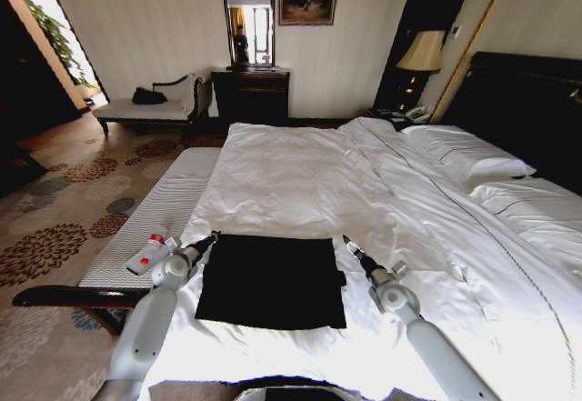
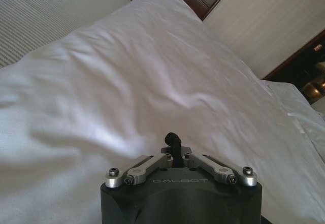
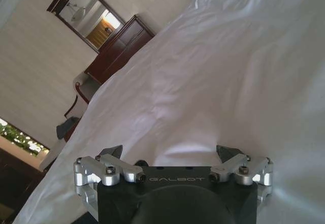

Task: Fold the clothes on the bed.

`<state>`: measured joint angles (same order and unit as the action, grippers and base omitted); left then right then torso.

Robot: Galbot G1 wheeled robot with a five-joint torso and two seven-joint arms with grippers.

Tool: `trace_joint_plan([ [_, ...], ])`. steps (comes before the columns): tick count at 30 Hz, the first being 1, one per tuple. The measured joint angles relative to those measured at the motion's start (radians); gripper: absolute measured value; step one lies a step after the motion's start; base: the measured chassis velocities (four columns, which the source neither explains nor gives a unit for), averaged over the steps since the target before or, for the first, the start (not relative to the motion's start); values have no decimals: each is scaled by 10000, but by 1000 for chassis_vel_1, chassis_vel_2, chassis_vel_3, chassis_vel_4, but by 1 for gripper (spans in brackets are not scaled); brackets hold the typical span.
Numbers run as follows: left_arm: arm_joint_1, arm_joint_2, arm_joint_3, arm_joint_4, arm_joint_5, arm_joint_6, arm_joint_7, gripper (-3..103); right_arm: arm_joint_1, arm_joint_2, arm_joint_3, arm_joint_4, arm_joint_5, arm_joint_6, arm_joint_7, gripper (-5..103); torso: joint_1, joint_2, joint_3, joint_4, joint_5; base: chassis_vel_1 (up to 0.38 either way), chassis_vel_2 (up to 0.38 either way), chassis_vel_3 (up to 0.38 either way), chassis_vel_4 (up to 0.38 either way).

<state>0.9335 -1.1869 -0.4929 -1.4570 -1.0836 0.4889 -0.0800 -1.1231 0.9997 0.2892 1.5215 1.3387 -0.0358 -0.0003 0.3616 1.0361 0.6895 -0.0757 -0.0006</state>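
Note:
The clothes [image 1: 271,281] lie as a flat black rectangle on the white duvet near the foot of the bed [image 1: 300,178]; no lettering shows. My left gripper [image 1: 214,235] grips the rectangle's far left corner. In the left wrist view this gripper [image 2: 172,138] is shut, its tips closed on a bit of the black cloth, which sticks up between them. My right gripper [image 1: 346,239] sits just off the far right corner. In the right wrist view it [image 3: 169,153] is open, its fingertips [image 3: 227,152] wide apart above the duvet.
A striped padded bench [image 1: 164,205] runs along the bed's left side, with a white and red bottle [image 1: 148,254] on it. Pillows [image 1: 464,151] and a dark headboard [image 1: 527,101] are at the right. A chaise [image 1: 145,108], dresser [image 1: 250,92] and lamp [image 1: 421,53] stand by the far wall.

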Motion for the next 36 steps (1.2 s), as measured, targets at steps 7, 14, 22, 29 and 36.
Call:
trace_joint_plan([
  [7,-39,-133,71,41,99,1,-22,2,502,124,-365,-789,-28,-48,-634,100,0,0,-1,1,-1,0,0,0,0],
  [14,-81,-248,137,12,166,7,-24,2,1030,231,-897,-1074,265,-49,-1015,100,0,0,-1,3,0,0,0,0,0],
  [22,-8,-249,121,-113,195,12,-20,2,1142,430,-1205,-957,298,-95,-1234,100,0,0,-1,3,0,0,0,0,0],
  [29,70,-181,68,-202,183,16,-2,2,950,466,-1210,-800,264,-95,-1451,80,0,0,-1,1,0,0,0,0,0],
  [36,103,-225,75,-262,187,12,2,2,947,552,-1221,-726,211,-34,-1451,58,0,0,-1,2,0,0,0,0,0],
])
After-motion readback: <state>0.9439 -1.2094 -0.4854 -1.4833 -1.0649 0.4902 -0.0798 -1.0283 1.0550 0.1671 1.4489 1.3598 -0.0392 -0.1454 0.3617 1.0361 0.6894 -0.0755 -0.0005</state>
